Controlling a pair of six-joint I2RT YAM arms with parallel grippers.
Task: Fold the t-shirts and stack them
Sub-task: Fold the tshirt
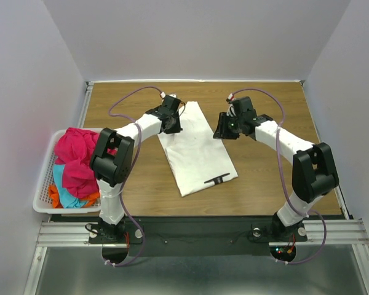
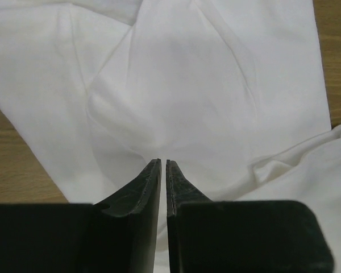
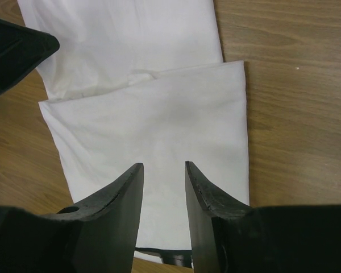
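Left wrist view: left gripper (image 2: 163,162) all but closed at the white t-shirt (image 2: 204,85).
Its jaws leave a sliver; whether cloth is pinched I cannot tell. The right gripper (image 3: 163,165) hangs half-open and empty, likely ready for the next fold. The soft, creased cloth lies in a long folded strip on the wooden table (image 3: 284,114).

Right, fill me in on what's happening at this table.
Two robot arms are folding a white t-shirt, which lies as a long folded strip on the wooden table. The left gripper has its jaws nearly together on the cloth at the far end, apparently pinching it. The right gripper hangs open by the shirt's right edge, holding nothing. A heap of coloured shirts, magenta, cyan and orange, sits in the white basket at the left.
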